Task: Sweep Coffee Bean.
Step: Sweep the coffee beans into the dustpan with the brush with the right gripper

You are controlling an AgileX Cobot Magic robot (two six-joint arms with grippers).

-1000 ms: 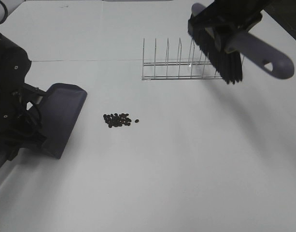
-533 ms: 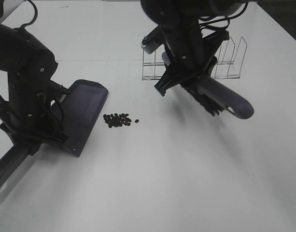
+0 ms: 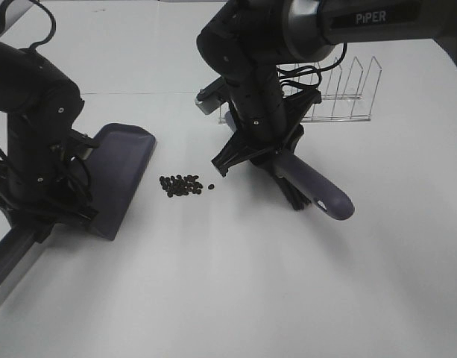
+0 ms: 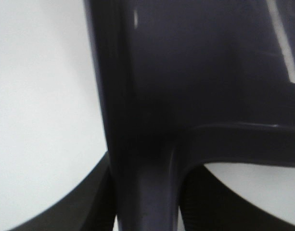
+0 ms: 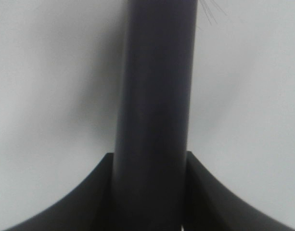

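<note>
We see dark brown-black coffee beans (image 3: 182, 186) on a plain white table (image 3: 235, 298). The dustpan (image 3: 127, 168) and the brush (image 3: 321, 195) are purple-grey, the brush's bristles black. The left arm (image 3: 34, 112) and right arm (image 3: 250, 67) are black, the right lettered in white; the rack (image 3: 353, 95) is pale wire.

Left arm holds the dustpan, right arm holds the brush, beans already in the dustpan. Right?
No. The beans are not in the dustpan; they lie clustered on the table between the dustpan and the brush. The exterior high view shows this. The rest is right.

wire rack (image 3: 353, 115) upright at the far side, white table (image 3: 235, 291) beneath
</note>
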